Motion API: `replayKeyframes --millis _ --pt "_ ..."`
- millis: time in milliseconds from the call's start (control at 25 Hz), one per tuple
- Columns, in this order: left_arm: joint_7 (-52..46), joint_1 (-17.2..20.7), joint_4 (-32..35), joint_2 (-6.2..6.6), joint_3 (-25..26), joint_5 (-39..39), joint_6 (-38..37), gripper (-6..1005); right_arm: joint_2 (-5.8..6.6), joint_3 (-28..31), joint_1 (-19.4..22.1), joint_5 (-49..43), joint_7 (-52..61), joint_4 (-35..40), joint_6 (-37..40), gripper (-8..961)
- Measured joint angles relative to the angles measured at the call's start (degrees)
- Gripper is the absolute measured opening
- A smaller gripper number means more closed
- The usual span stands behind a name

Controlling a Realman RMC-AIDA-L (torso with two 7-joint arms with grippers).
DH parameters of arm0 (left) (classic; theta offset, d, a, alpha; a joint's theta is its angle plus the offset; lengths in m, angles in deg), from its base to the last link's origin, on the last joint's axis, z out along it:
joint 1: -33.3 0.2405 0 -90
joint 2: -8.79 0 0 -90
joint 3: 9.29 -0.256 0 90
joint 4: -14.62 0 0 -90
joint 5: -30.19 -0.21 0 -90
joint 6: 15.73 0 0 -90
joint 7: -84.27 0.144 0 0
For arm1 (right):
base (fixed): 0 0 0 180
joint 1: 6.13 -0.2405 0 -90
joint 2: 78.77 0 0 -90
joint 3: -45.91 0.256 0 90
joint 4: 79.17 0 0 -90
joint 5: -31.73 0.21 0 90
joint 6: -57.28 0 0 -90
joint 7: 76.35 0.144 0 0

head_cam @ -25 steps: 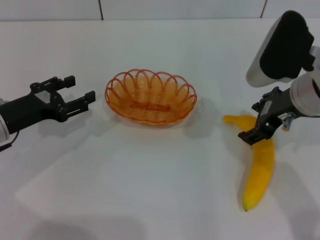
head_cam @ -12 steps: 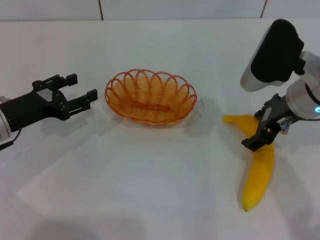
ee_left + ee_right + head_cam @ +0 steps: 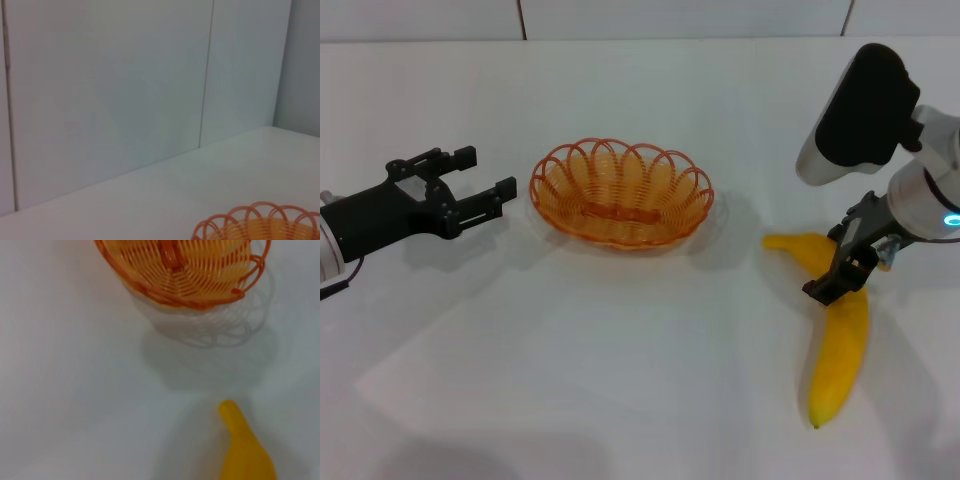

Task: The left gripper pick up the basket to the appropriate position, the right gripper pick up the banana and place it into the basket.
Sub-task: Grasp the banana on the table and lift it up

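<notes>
Right end effector (image 3: 842,272) down on the banana (image 3: 838,332), basket (image 3: 621,192) waiting mid-worktop.
I can't tell its clench; I'd grip the banana's thick middle. Left end effector (image 3: 480,189) hangs released beside the basket.

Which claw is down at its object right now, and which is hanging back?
The right claw, with the white-cased arm, is down over the banana near its upper curve. The left claw sits open beside the basket, a gap short of its rim.
</notes>
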Motion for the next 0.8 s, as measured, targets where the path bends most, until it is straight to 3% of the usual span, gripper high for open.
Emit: replayKeyframes --millis 800 --pt "0.0 -0.5 -0.6 -0.03 0.0 0.1 0.1 753 0.0 -0.1 -1.4 0.0 -0.1 -2.6 -1.4 665"
